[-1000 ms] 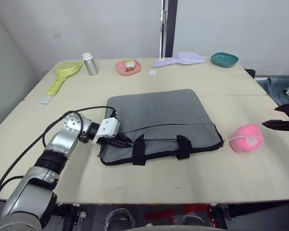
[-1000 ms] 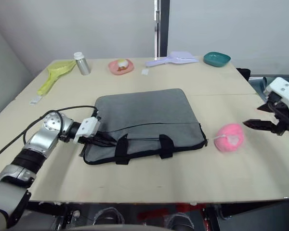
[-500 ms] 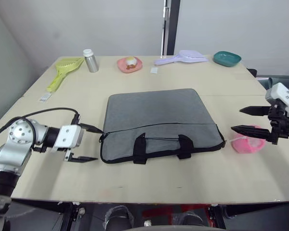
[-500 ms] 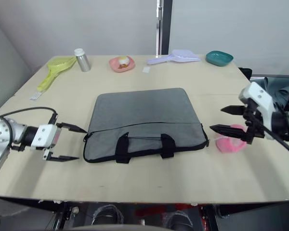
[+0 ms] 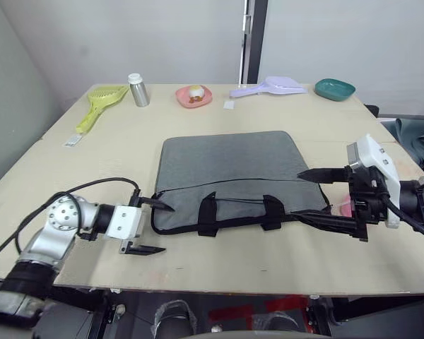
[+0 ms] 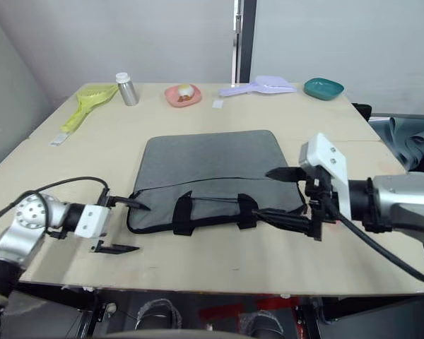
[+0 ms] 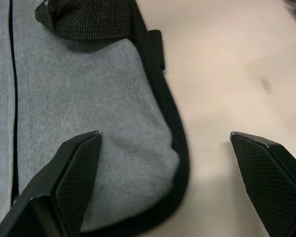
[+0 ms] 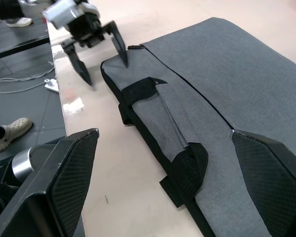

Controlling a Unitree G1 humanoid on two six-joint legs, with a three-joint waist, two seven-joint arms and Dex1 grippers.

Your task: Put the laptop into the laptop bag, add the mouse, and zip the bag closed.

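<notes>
The grey laptop bag (image 5: 230, 166) lies flat in the middle of the table, its two black handles (image 5: 239, 212) toward the front edge. Its black zipper line runs along the front part. My left gripper (image 5: 166, 228) is open at the bag's left front corner (image 7: 158, 163), one finger at the zipper end and the other over bare table. Open too, my right gripper (image 5: 298, 195) straddles the bag's right end well above its surface. The right wrist view takes in the bag (image 8: 222, 89) and my left gripper (image 8: 96, 49) beyond it. The laptop and the mouse are out of view.
A pink plush toy (image 5: 343, 205) peeks out behind my right gripper. Along the far edge stand a yellow-green scoop (image 5: 99, 106), a silver bottle (image 5: 136, 90), a pink dish (image 5: 194, 95), a lilac scoop (image 5: 268, 86) and a teal bowl (image 5: 334, 89).
My left gripper let go at the bag's left corner, opened, drew back, then came close again. My right gripper swung in from the table's right side, past the plush, over the bag's right end.
</notes>
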